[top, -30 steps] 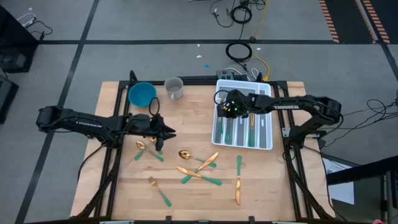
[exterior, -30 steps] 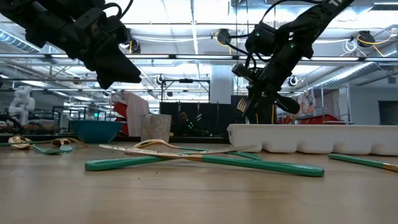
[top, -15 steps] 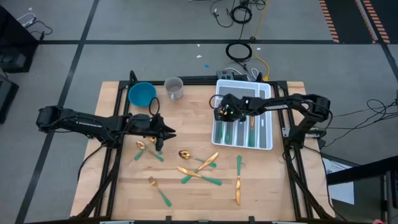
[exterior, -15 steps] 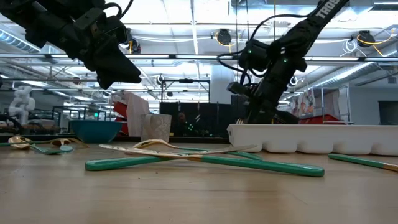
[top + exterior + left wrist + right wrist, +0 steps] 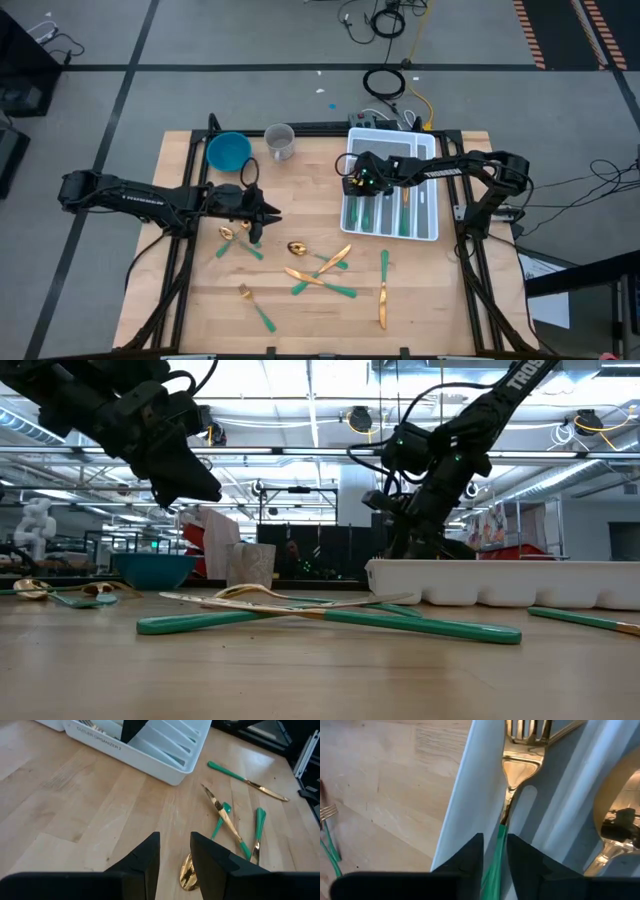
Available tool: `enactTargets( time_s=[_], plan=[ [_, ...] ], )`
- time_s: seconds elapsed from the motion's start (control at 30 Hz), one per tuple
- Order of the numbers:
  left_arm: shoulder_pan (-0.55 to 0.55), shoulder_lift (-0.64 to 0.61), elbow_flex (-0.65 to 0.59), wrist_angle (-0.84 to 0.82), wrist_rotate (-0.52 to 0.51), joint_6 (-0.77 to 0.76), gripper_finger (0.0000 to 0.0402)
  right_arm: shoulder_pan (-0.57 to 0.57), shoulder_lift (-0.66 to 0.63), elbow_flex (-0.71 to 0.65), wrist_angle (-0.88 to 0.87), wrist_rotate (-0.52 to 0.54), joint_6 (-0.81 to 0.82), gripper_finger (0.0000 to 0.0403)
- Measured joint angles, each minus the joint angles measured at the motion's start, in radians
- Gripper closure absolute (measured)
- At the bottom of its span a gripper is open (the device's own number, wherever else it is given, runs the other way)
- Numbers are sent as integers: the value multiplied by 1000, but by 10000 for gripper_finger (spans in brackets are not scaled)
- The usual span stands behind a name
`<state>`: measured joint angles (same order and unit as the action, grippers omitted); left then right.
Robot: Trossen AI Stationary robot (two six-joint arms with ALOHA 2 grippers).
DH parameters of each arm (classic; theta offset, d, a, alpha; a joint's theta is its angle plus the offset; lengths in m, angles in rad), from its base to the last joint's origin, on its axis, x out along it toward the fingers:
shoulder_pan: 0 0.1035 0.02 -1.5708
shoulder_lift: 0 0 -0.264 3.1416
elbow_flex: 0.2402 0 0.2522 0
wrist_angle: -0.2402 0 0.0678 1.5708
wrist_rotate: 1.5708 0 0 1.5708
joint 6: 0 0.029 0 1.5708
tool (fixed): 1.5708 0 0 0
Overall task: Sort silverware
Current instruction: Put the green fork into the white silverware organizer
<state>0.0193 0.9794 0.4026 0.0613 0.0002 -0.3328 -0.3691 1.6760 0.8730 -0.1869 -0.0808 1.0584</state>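
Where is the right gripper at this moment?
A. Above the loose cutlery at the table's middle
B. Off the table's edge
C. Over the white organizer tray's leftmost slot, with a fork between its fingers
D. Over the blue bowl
C: the right gripper sits over the tray, and its wrist view shows a green-handled fork lying in the slot between its fingers.

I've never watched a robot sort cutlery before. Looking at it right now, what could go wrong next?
The right gripper is low in the white organizer, its jaws around a fork's green handle. If it lifts before the jaws open enough, it may drag the fork back out. On the table, several pieces lie crossed in a pile, so grabbing one could nudge or lift its neighbours. The left gripper hovers just above a gold spoon; the shiny bowl might slip.
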Motion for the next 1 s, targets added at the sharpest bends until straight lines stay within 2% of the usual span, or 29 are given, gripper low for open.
enactTargets(
  time_s=[0.23,0.4,0.57,0.73,1.0],
  plan=[
    [0,0,0,0,0,0,287,-2,2,75,-60,19,-85,289],
    [0,0,0,-1,0,0,287,-1,2,191,-232,109,-185,289],
    [0,0,0,-3,0,0,287,-2,1,266,-361,205,-297,319],
    [0,0,0,-3,0,0,287,13,1,276,-388,214,-425,392],
    [0,0,0,-3,-9,0,287,14,22,276,-392,219,-500,402]
  ],
)
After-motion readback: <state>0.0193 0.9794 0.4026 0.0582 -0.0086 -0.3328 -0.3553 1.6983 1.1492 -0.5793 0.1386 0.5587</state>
